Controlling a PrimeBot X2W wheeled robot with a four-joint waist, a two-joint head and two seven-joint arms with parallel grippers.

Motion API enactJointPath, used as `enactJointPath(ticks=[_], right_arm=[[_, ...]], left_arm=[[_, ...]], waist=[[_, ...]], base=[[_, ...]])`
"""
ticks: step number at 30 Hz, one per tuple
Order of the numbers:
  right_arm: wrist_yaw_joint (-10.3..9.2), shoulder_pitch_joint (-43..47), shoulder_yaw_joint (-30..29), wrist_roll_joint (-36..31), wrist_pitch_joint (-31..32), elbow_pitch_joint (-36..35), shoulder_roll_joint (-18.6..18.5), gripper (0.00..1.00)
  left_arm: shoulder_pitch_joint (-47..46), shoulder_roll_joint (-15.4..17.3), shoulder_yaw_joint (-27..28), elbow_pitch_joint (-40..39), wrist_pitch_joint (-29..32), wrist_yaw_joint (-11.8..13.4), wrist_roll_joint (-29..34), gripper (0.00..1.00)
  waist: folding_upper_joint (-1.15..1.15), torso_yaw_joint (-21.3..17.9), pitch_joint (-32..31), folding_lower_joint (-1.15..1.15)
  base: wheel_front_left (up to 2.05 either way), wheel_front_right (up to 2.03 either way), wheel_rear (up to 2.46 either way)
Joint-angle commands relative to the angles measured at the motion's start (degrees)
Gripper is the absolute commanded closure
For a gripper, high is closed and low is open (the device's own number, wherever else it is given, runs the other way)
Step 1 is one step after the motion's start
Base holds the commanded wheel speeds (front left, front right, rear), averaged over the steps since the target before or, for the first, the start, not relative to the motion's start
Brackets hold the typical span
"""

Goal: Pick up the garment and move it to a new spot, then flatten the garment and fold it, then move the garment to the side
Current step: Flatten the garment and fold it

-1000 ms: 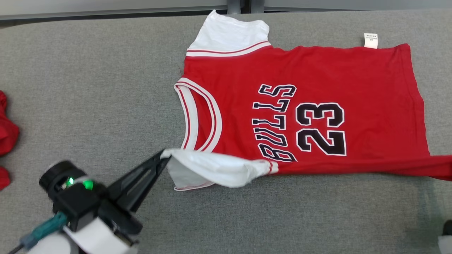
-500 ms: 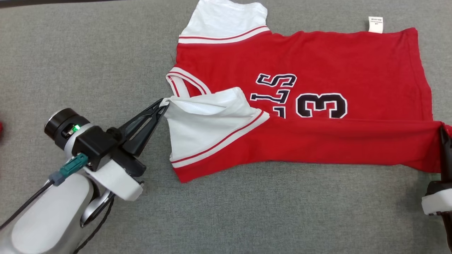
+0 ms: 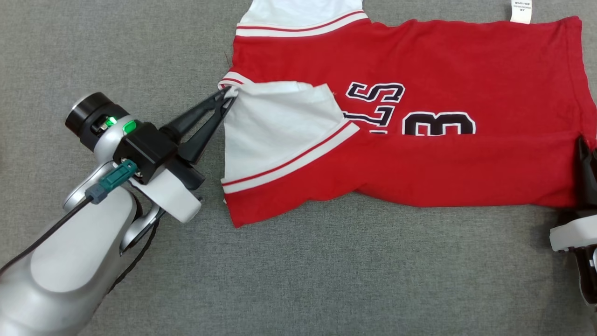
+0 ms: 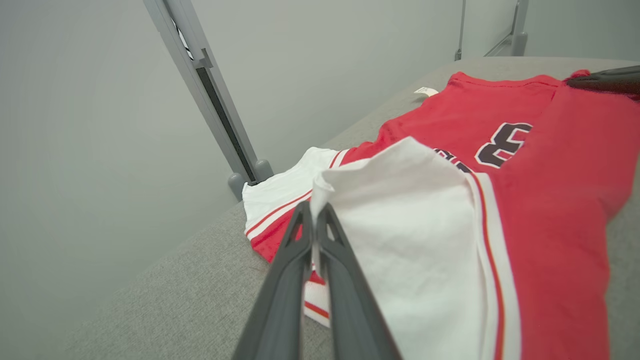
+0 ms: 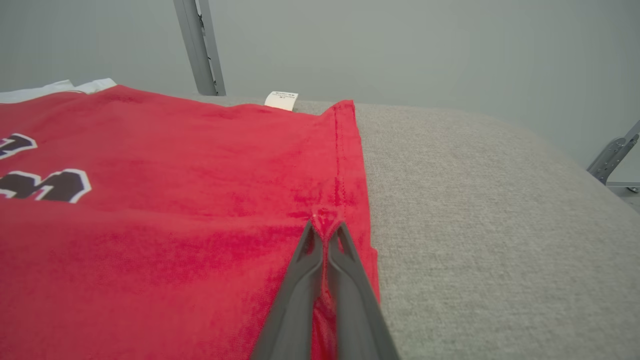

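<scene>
The garment [image 3: 443, 65] is a red jersey with white sleeves and black lettering, spread on the grey table. Its near long edge is folded up over the body, covering the lower half of the print. My left gripper [image 3: 228, 95] is shut on the corner of the folded white sleeve [image 4: 400, 220], held over the neckline. At the right edge of the head view my right gripper [image 3: 583, 142] is shut on the red hem corner [image 5: 325, 220]. In the left wrist view my left gripper [image 4: 314, 207] pinches white cloth; in the right wrist view my right gripper [image 5: 325, 226] pinches red cloth.
The grey padded table [image 3: 326, 280] stretches wide in front of the jersey. A white care label [image 3: 521, 11] sticks out at the far hem. Metal frame posts [image 4: 220, 120] stand behind the table's far edge.
Both grippers have carried the garment's near edge away from me and over its body, so the fold now hides more of the lettering. The head camera has also tilted down.
</scene>
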Motion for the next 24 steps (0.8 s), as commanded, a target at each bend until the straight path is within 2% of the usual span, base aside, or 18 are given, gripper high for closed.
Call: enactJointPath(ticks=[1,5,11,17,24], right_arm=[[-0.13,-0.8,0.1,0.0,-0.5,0.1,0.1,0.0],[-0.13,0.3,-1.5,-0.6,-1.0,-0.3,1.2,0.0],[-0.13,3.4,-6.0,-2.1,-1.2,-3.5,3.4,0.0],[-0.13,7.0,-8.4,-3.2,-1.2,-7.8,5.6,0.0],[-0.13,8.1,-7.3,-3.5,-1.2,-10.4,5.9,0.0]], left_arm=[[0.5,-0.7,1.9,-0.2,-0.2,0.0,0.4,0.0],[5.6,-2.0,6.4,-2.1,-0.2,0.6,1.8,0.0],[18.4,-4.8,12.7,-5.3,-0.2,1.8,-2.3,0.0],[26.7,-5.6,9.3,-5.0,0.7,0.9,-5.5,0.0],[26.2,-4.2,6.3,-2.4,3.8,1.5,-2.6,0.0]], waist=[[0.0,-0.1,0.1,0.0],[0.0,-0.4,-0.6,0.0],[0.0,-0.5,-3.4,0.0],[0.0,-0.2,-5.9,0.0],[0.0,-0.7,-5.7,0.0]], base=[[0.0,0.0,0.0],[0.0,0.0,0.0],[0.0,0.0,0.0],[0.0,0.0,0.0],[0.0,0.0,0.0]])
